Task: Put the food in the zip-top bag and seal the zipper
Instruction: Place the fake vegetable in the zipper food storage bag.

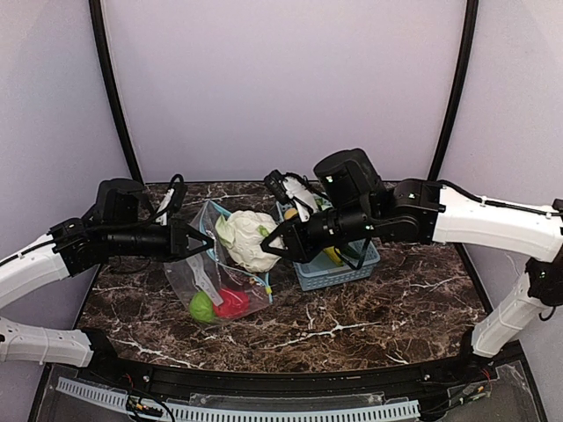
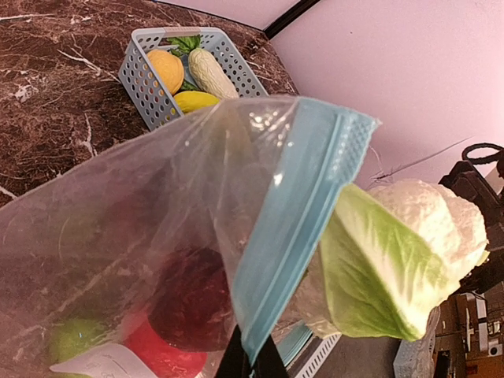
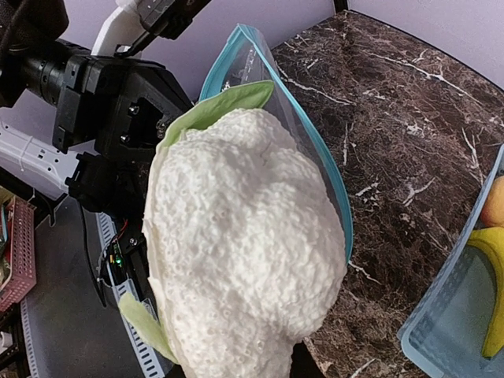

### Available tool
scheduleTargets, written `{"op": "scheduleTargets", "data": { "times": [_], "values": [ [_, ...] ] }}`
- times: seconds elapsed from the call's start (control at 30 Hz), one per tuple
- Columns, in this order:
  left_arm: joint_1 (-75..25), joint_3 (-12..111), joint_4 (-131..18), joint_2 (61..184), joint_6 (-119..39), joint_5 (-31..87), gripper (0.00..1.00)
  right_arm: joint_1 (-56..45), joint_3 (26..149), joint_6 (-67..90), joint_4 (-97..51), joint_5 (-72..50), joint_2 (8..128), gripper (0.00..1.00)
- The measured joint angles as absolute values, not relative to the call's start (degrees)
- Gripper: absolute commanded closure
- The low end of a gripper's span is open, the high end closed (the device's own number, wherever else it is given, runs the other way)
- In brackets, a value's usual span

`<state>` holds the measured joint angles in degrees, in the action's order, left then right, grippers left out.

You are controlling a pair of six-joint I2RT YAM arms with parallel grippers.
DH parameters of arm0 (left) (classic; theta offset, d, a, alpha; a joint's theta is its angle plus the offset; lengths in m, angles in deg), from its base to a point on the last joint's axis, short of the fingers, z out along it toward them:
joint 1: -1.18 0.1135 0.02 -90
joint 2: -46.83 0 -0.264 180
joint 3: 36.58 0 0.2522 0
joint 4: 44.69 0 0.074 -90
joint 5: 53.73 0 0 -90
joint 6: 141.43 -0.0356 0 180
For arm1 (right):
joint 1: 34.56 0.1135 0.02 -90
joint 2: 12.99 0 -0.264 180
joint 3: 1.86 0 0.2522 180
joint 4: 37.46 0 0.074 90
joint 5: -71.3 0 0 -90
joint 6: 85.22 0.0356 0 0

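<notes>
Top view: my left pincer (image 1: 204, 247) is closed on the mouth edge of the zip-top bag (image 1: 220, 286), holding it up off the tabletop (image 1: 396, 308). In the left wrist view, only the finger bases show, at 6 o'clock, with the teal zipper (image 2: 291, 228) running into them. My right pincer (image 1: 271, 242) is clamped on the cauliflower (image 1: 249, 237), carried at the bag's mouth. In the right wrist view the cauliflower (image 3: 244, 252) hides most of the fingers.

A green apple (image 1: 202, 306) and a red apple (image 1: 233, 303) lie at the bag's 6 o'clock end. A dark red apple (image 2: 189, 307) is blurred behind the plastic. The basket (image 1: 343, 271) sits at 3 o'clock of the bag, half covered by my right arm. It holds an orange (image 2: 167, 69), a banana (image 2: 195, 100) and a pale ribbed piece I cannot identify.
</notes>
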<state>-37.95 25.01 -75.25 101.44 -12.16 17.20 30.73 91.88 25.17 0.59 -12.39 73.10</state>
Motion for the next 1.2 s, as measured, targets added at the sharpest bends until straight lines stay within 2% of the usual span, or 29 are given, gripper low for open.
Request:
{"op": "scheduleTargets", "data": {
  "times": [1.2],
  "values": [
    [-37.36,24.1,-74.38,99.91,-11.9,13.98,0.99,30.78,108.65,28.93,5.03,-11.01,95.83,1.0]
  ]
}}
